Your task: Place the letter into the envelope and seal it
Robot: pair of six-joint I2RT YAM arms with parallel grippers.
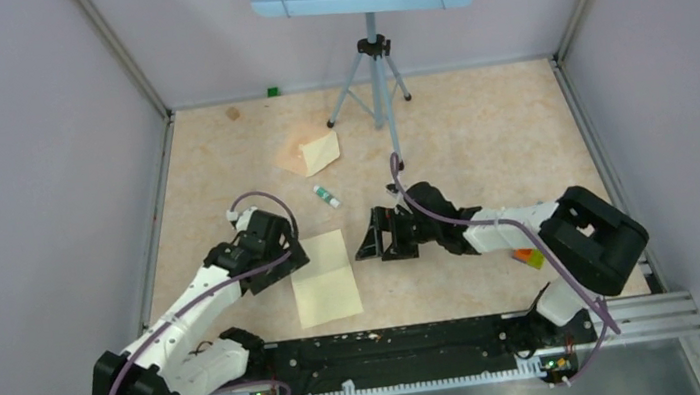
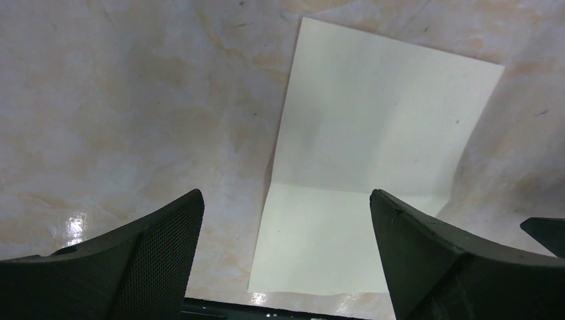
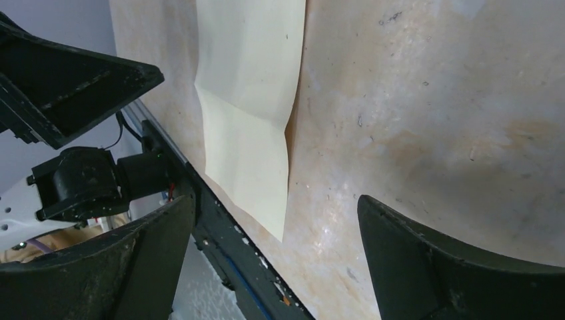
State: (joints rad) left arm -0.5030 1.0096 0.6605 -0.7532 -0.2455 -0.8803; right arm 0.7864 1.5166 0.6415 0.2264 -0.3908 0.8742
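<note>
The letter (image 1: 326, 278) is a pale cream sheet with a fold crease, lying flat near the front rail between both grippers. It also shows in the left wrist view (image 2: 373, 147) and the right wrist view (image 3: 250, 100). The tan envelope (image 1: 308, 152) lies farther back, with a paler part raised on its right side. My left gripper (image 1: 291, 261) is open and empty at the letter's left edge, its jaws wide over the sheet (image 2: 285, 197). My right gripper (image 1: 369, 239) is open and empty just right of the letter (image 3: 276, 200).
A small white glue stick (image 1: 326, 196) lies between envelope and letter. A tripod stand (image 1: 372, 64) with a blue tray stands at the back. A coloured cube (image 1: 528, 257) sits under my right arm. The black rail (image 1: 394, 343) runs along the near edge.
</note>
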